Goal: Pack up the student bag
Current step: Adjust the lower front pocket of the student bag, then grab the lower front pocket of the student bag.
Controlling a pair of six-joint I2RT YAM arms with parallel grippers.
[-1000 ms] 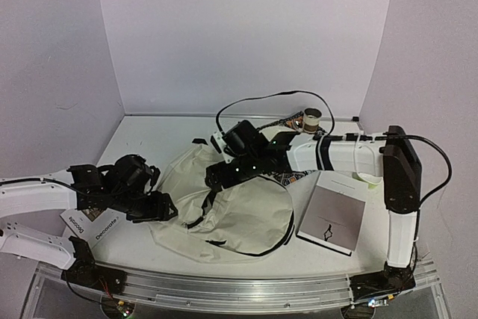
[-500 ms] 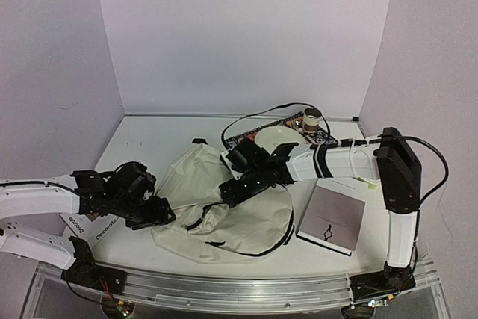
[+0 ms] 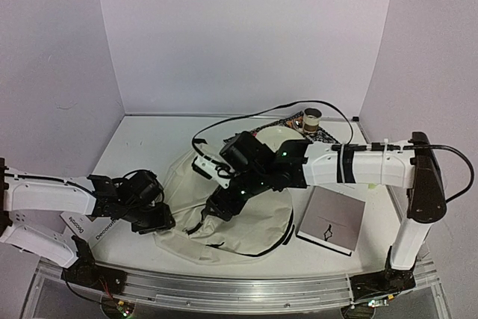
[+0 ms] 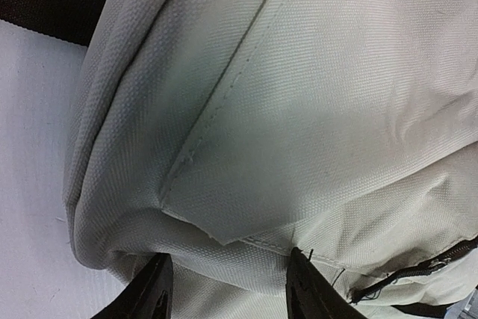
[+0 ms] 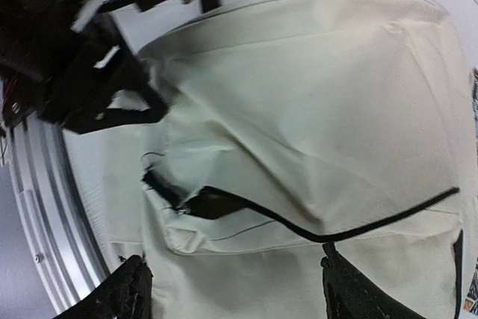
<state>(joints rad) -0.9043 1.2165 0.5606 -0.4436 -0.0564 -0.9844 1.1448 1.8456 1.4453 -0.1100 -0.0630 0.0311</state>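
Overhead, the student bag [image 3: 246,225] lies slumped on the white bench [image 3: 149,147], front centre, with black zipper [image 3: 290,225] trim curling along its right side. Low at the bag's left edge sits the left pincer [image 3: 166,222], touching the fabric. The right arm reaches across from the right, and the right pincer [image 3: 216,207] is over the bag's middle. A grey book [image 3: 332,218] lies flat just right of the bag. Behind the bag is a pale plate [image 3: 275,137] on a patterned mat [image 3: 323,134], with a small cup [image 3: 311,119] at the mat's far end. A white printed card [image 3: 93,228] lies under the left arm.

Left wrist: cream weave fills the view. Two dark fingers [image 4: 155,295] stand partly apart with a stitched fold of the bag between them. Whether they pinch it cannot be told. A dark strap [image 4: 45,13] lies top left on the bench.

Right wrist: the fingers are spread wide with nothing between them, the bag below. The zipper runs across the fabric, with a dark gap at its left end. The left pincer shows dark at the bag's far corner, near the metal rail [image 5: 45,207].
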